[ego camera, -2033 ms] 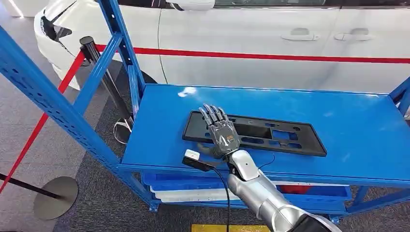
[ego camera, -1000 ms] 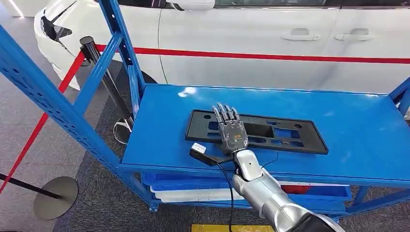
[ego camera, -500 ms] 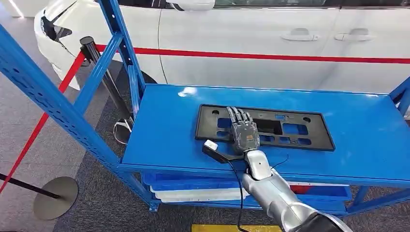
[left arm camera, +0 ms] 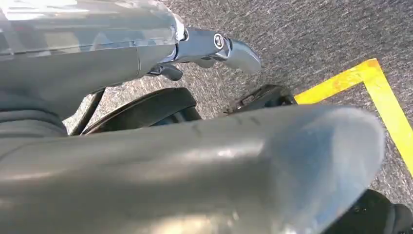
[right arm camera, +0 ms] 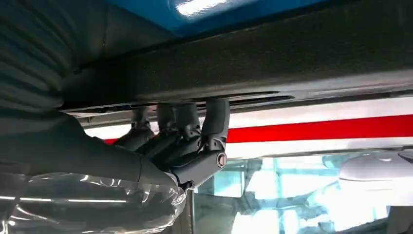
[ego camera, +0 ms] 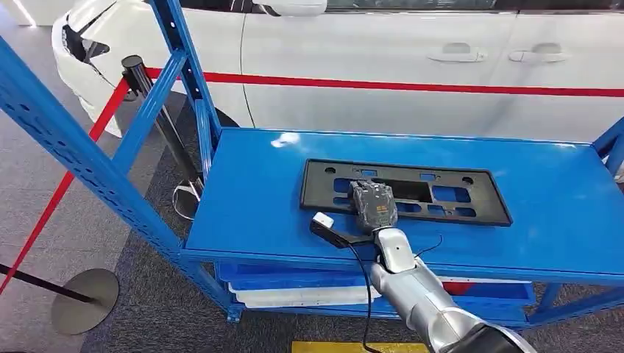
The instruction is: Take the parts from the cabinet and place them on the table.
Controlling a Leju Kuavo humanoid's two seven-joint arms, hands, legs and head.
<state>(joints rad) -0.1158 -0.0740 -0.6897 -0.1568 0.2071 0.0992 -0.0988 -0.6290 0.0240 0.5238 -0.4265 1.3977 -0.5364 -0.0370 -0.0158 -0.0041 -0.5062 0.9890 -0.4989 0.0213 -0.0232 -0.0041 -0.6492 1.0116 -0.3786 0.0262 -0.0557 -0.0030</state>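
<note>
Head view, nearest first: the right arm (ego camera: pixel 412 294) comes up from the lower edge, with a black cable running along it. The wrist camera (ego camera: pixel 329 225), a small black block with a white end, sits just left of the wrist, over the front part of the blue table (ego camera: pixel 243 206).

The right hand (ego camera: pixel 374 204) lies on the near long edge of the black plastic part (ego camera: pixel 471 198), fingers curled down onto it. In the right wrist view the fingers (right arm camera: pixel 214 122) hook over the part's dark edge (right arm camera: pixel 272 58), so the hand grips the part.

The part is a long flat black frame with rectangular cut-outs. It lies on the table top, roughly centred, long side parallel to the front edge.

Under the table top a lower shelf carries a white tray (ego camera: pixel 294 296).

Left hand (left arm camera: pixel 214 46): in the left wrist view it hangs over grey carpet beside a yellow floor line (left arm camera: pixel 384 102). One finger is extended; whether the hand is spread or curled cannot be told.

Further out: a blue upright frame (ego camera: pixel 88 169) stands left of the table, with a black barrier post (ego camera: pixel 158 125) and red belt behind it. Beyond the table stands a white car (ego camera: pixel 412 51) with the red belt stretched in front of it.
</note>
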